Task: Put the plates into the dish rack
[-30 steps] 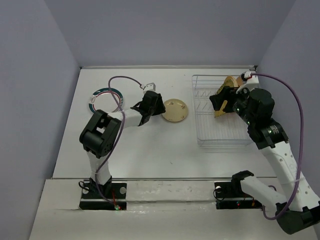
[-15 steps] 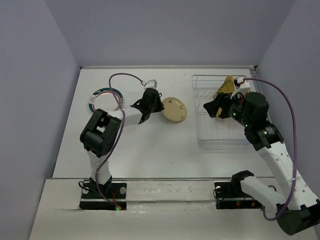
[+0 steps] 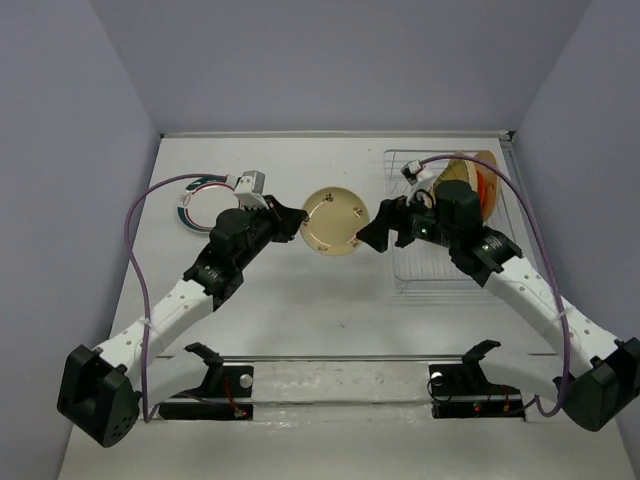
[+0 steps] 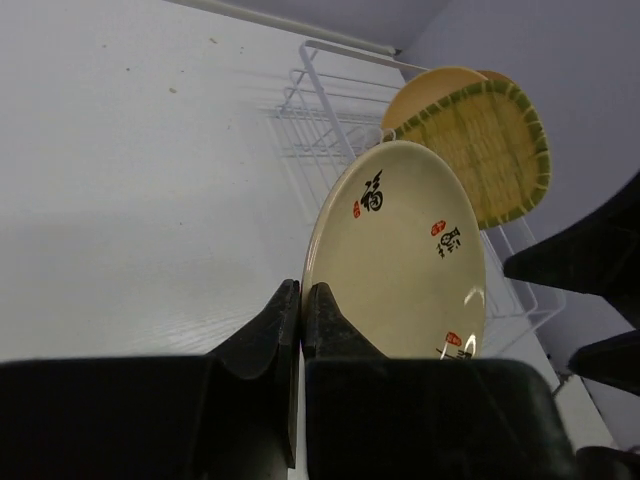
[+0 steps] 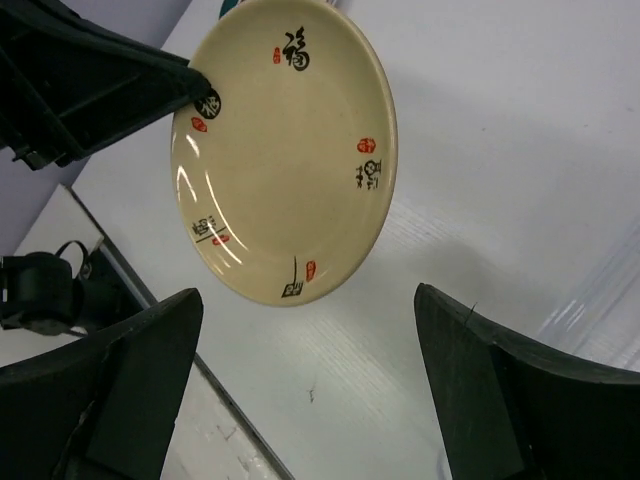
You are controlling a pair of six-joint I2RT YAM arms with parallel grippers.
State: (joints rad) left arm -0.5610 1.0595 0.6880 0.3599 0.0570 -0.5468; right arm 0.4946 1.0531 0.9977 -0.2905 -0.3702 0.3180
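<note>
A cream plate (image 3: pixel 333 221) with black characters and red marks is held roughly flat above the table, between the two arms. My left gripper (image 3: pixel 295 218) is shut on its left rim; the left wrist view shows both fingers pinching the rim (image 4: pixel 302 295) of the plate (image 4: pixel 400 250). My right gripper (image 3: pixel 372 238) stands open just right of the plate, touching nothing. From the right wrist, the plate (image 5: pixel 285 150) sits just ahead of the wide-apart gripper (image 5: pixel 305 300). The white wire dish rack (image 3: pixel 430 275) holds a woven yellow-green plate (image 4: pixel 490 150) and a peach plate (image 4: pixel 430 85), both upright.
A white plate with a green and red rim (image 3: pixel 205 190) lies flat at the back left of the table. An orange plate (image 3: pixel 487 195) stands at the rack's far right end. Purple-grey walls close in the back and both sides.
My left gripper shut on the cream plate's rim and lifted it off the table, keeping it roughly flat. My right gripper left the rack, swung left toward the plate and opened wider.
</note>
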